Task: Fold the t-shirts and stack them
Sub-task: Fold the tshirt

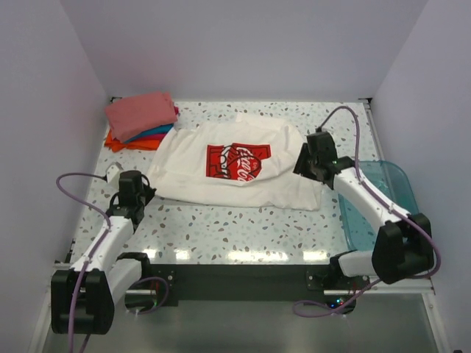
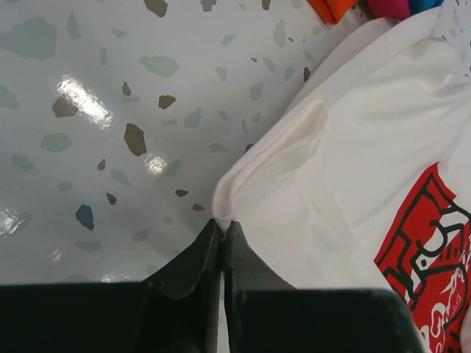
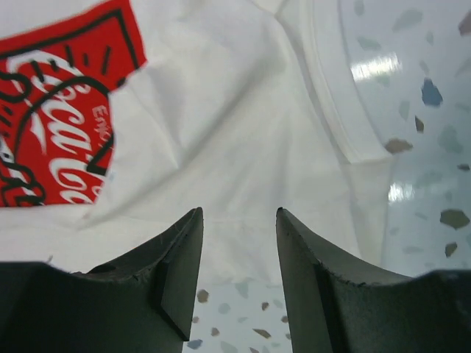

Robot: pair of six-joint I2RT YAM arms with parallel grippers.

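Observation:
The white t-shirt (image 1: pixel 235 165) with a red chest print lies spread in the middle of the table. My left gripper (image 1: pixel 147 193) is shut on the shirt's near-left hem corner (image 2: pixel 223 213). My right gripper (image 1: pixel 303 163) is open and hovers over the shirt's right edge, with white cloth (image 3: pixel 243 147) between and below its black fingers (image 3: pixel 184 250). A folded stack (image 1: pixel 143 121) with the salmon-pink shirt on top, teal and orange ones beneath, sits at the back left.
A translucent teal plastic bin (image 1: pixel 383 195) stands at the right edge under my right arm. Grey walls close in the table on three sides. Speckled tabletop (image 1: pixel 243 228) shows in front of the shirt.

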